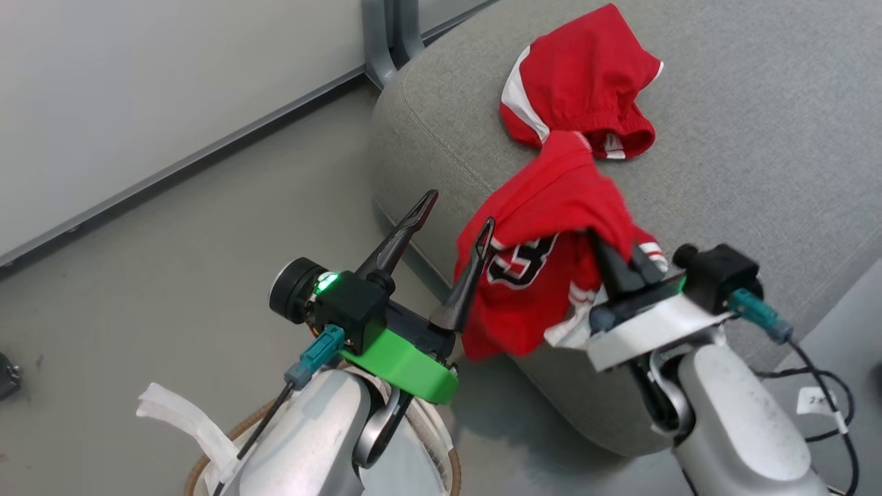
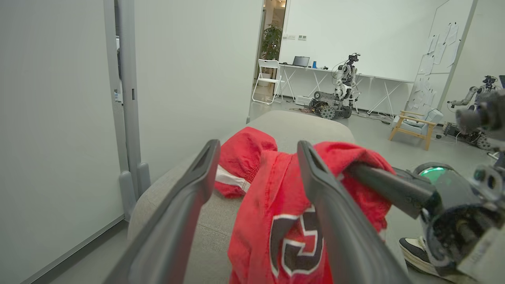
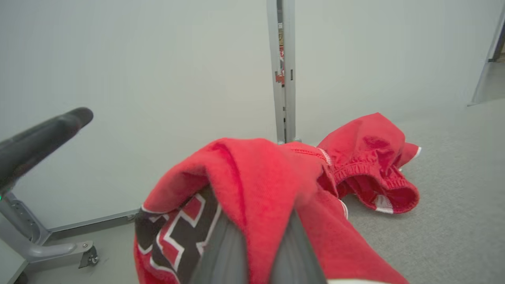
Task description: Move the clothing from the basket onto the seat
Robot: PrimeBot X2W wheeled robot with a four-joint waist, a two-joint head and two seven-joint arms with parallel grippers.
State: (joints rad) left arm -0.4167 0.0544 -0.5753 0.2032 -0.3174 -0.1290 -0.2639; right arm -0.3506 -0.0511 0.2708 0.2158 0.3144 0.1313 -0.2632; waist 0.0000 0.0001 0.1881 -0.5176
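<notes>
Noted right gripper clamped on jersey, draped across seat edge, likely for setting down beside shorts; left gripper spread wide, empty, just beside the cloth.

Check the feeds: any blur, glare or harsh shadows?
Head view: even soft light, no glare, slight blur on the jersey. Left wrist view: the left gripper's fingers loom soft up close, background room bright. Right wrist view: jersey near the lens is fuzzy; shorts sharper.
</notes>
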